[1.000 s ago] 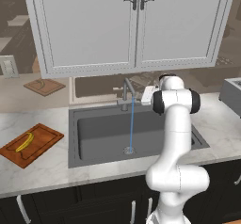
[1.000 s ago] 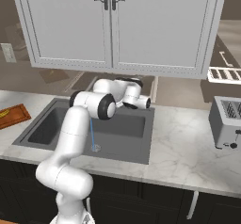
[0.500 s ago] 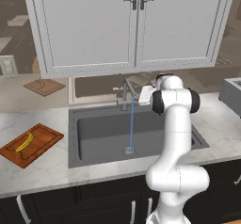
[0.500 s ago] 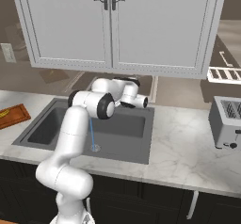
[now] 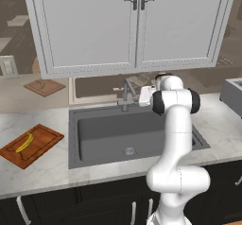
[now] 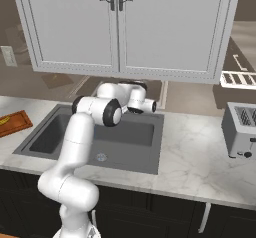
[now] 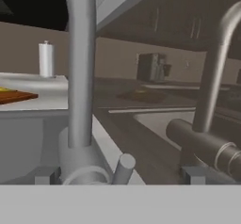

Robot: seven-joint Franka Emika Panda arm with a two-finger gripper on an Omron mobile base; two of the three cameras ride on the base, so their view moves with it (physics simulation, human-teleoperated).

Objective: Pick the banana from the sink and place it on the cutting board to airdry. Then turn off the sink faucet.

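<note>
Sink (image 5: 99, 134) sunk in the marble surface (image 5: 47, 165), basin bare bar the drain; no stream visible from the spout now, so probably off already, though hard to be sure at this resolution. Board (image 5: 31, 144) far left on surface, well apart from the arm. Banana (image 5: 23, 142) lying flat on board, so pick-and-place part looks done.

Faucet (image 5: 126, 95) at back rim of sink: rigid metal, fixed, smooth and likely slippery; no need to clamp. Lever (image 7: 123, 168) is the place to act: short stub at stem base, best pushed sideways near its tip, light force.

Claw (image 5: 143, 96) just beside faucet at stem height, right of it. Opening is wide: fingertips seen well apart in hand view. Nothing seen held; contact with lever unclear.
</note>
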